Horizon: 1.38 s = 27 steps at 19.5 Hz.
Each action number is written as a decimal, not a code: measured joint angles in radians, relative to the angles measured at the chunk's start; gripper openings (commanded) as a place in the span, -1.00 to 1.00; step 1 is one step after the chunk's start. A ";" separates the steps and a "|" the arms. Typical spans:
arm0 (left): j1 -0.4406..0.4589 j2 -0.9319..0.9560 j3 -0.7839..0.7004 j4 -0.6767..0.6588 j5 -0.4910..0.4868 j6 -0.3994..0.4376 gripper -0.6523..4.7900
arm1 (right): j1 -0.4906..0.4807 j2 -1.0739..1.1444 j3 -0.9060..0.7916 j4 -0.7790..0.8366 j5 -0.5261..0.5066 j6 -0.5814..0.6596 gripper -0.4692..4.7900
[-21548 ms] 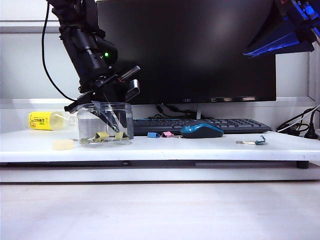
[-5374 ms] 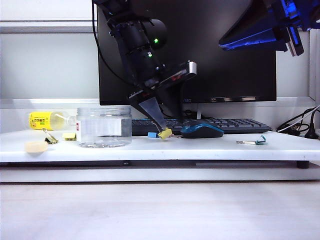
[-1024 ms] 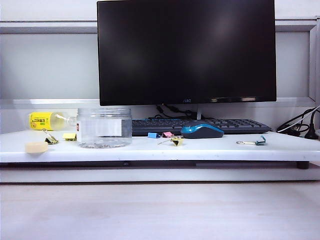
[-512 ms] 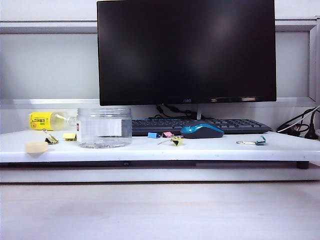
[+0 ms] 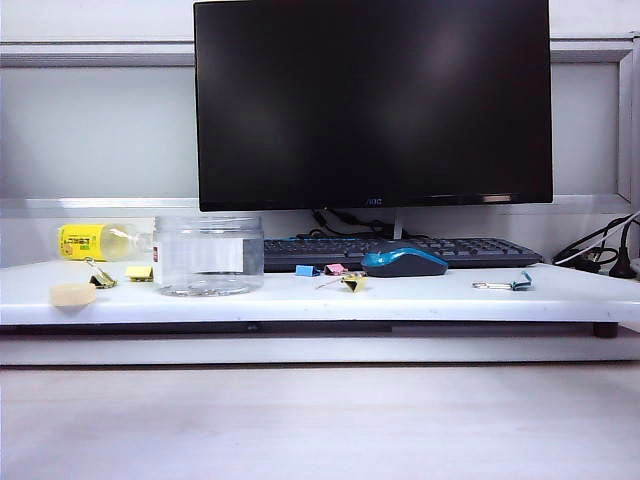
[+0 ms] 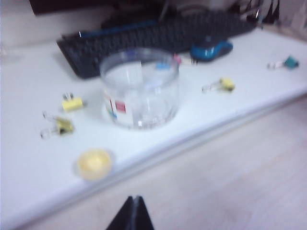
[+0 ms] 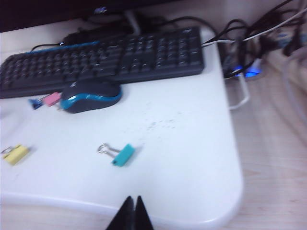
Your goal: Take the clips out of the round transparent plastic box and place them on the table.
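Jar (image 5: 208, 255) is sitting upright on the table (image 5: 420, 297), left of centre in the exterior view, with nothing showing inside it. The left wrist view (image 6: 139, 89) is also showing it bare of clips, label facing the front edge.

Three yellow clips are lying out on the table. Two are sitting left of the jar: one (image 5: 139, 272) just beside it (image 6: 73, 103), one (image 5: 99, 275) a bit further left with wire handles sticking up (image 6: 58, 127). The third (image 5: 351, 283) is lying right of the jar, in front of the keyboard (image 5: 400, 250) and near the mouse (image 5: 403, 261); it is also showing in the left wrist view (image 6: 221, 85) and at the edge of the right wrist view (image 7: 16, 154).

A round yellow cap (image 5: 73, 294) is resting near the front left edge. The bottle (image 5: 98, 241) is lying on its side left of the jar, further back. Blue (image 5: 306, 270) and pink (image 5: 335, 268) clips are sitting against the keyboard; the teal clip (image 5: 510, 284) is lying well apart on the right. The monitor (image 5: 372, 100) is standing behind everything.

Neither arm is showing in the exterior view. The left gripper (image 6: 133, 213) is hanging clear of the table's front edge, over the lower wooden desk top, jaws pressed together, holding nothing. The right gripper (image 7: 130, 214) is sitting at the front edge near the teal clip (image 7: 123, 154), jaws likewise closed to a point and holding nothing.
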<state>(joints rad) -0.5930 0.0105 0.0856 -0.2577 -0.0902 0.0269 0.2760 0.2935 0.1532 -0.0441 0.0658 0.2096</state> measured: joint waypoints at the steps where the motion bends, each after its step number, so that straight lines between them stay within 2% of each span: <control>1: 0.000 0.000 -0.011 0.002 0.000 0.000 -0.78 | 0.000 0.000 -0.012 0.009 -0.014 0.000 -0.82; 6: 0.000 0.000 -0.035 0.015 -0.002 0.000 -0.78 | 0.000 0.000 -0.095 0.012 -0.037 0.002 -0.82; 9: 0.000 0.000 -0.035 0.018 -0.045 0.006 -0.78 | 0.000 0.000 -0.144 -0.007 -0.073 0.002 -0.82; 27: 0.000 0.000 -0.059 0.050 -0.003 0.040 -0.78 | 0.003 0.000 -0.144 -0.009 -0.092 0.001 -0.82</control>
<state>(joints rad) -0.5930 0.0101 0.0265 -0.2081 -0.0937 0.0669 0.2787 0.2932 0.0093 -0.0532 -0.0261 0.2108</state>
